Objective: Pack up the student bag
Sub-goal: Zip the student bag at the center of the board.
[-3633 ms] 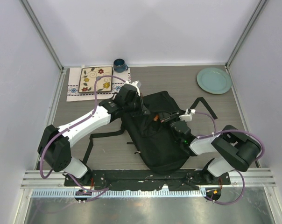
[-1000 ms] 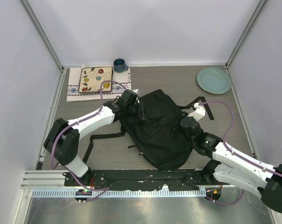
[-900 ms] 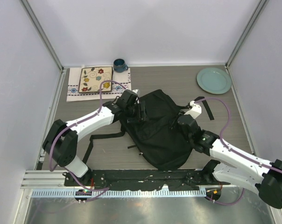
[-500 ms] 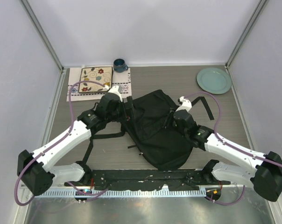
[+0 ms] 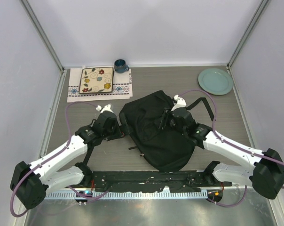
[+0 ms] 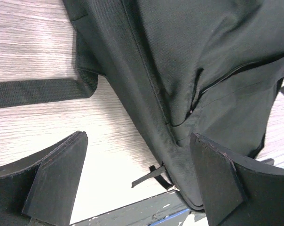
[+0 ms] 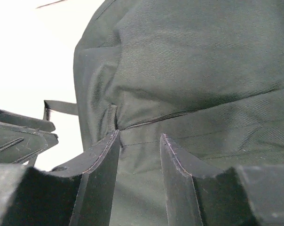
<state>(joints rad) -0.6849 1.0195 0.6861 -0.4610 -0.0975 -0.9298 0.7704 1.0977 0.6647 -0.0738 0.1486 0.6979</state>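
Student bag (image 5: 156, 136) sprawls mid-worktop (image 5: 179, 80), big, soft and floppy. That fabric looks set to sag and slip, so the webbing or the zip edge seems the surer hold. Left end effector (image 6: 137, 141) gapes wide at the bag's 9 o'clock, clamping nothing. Right end effector (image 7: 139, 135) hovers over its 1 o'clock, jaws narrowly parted, nothing visibly pinched. Overhead gives the layout; only the wrist views reveal the zipper seam (image 7: 151, 120) and a small metal ring (image 6: 171, 188).

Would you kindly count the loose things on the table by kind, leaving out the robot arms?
Backpack: 1
Mug: 1
Round plate: 1
Square floral tray: 1
Cloth mat: 1
Total: 5
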